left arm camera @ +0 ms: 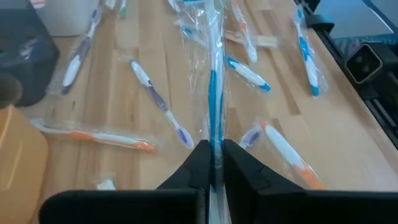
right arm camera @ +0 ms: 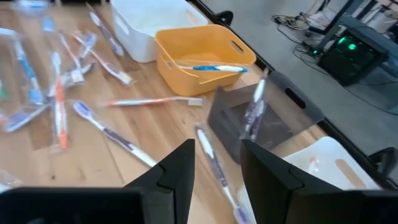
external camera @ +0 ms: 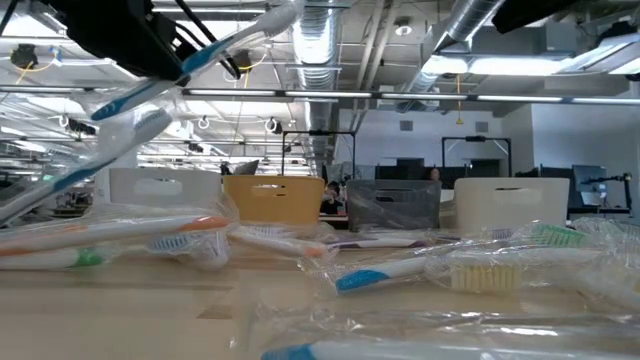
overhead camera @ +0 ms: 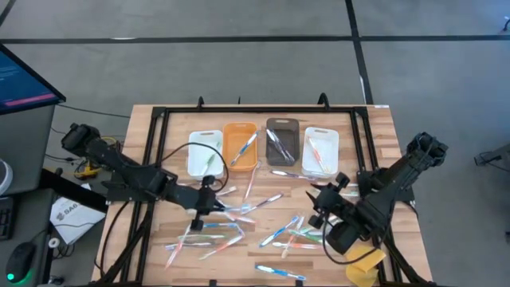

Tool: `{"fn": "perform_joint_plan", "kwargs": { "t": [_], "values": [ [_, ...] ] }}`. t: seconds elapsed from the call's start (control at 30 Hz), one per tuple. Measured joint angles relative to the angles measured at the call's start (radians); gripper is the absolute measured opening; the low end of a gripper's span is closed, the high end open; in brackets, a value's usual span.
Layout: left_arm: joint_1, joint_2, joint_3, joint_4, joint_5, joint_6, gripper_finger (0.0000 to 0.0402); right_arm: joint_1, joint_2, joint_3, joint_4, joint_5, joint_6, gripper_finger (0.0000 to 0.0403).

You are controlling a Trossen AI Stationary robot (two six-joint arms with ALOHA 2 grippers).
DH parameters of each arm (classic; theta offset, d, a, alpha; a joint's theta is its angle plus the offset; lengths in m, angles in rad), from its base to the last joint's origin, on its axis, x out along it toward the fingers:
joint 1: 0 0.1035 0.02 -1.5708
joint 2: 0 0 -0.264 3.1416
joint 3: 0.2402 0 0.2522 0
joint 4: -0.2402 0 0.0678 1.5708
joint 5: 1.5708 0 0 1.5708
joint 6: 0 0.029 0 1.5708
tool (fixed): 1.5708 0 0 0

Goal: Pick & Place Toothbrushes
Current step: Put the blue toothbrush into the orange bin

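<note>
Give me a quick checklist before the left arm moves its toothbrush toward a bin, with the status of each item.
1. Left gripper shut on the blue toothbrush: ok.
2. Brush lifted off the table: ok, the low view shows it hanging in the air.
3. Wrapper clear of the other brushes: cannot tell.
4. Room in the bins: ok, the orange bin holds one brush and the left white bin looks nearly empty.
5. Right gripper out of the way: ok, open, empty, above the table in front of the bins.
</note>
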Motion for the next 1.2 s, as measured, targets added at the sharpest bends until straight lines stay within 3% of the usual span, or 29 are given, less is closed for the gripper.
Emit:
{"fn": "perform_joint_plan", "kwargs": {
  "t": [0.73, 0.9, 1.0, 1.2],
  "values": [
    [0.045, -0.029, 0.002, 0.283, 0.01, 0.119, 0.0016, 0.024, 0.0, 0.0, 0.092, 0.0, -0.048, 0.0122],
    [0.063, -0.021, 0.0, 0.225, 0.058, 0.086, 0.0016, 0.024, 0.0, 0.0, 0.092, 0.0, -0.053, 0.0122],
    [0.078, -0.043, 0.0, 0.233, 0.149, 0.078, 0.0019, 0.024, 0.0, 0.0, 0.091, 0.0, -0.055, 0.0122],
    [0.079, -0.051, 0.001, 0.197, 0.103, 0.075, 0.0018, 0.024, 0.0, 0.0, 0.091, 0.0, -0.055, 0.0122]
  ]
}}
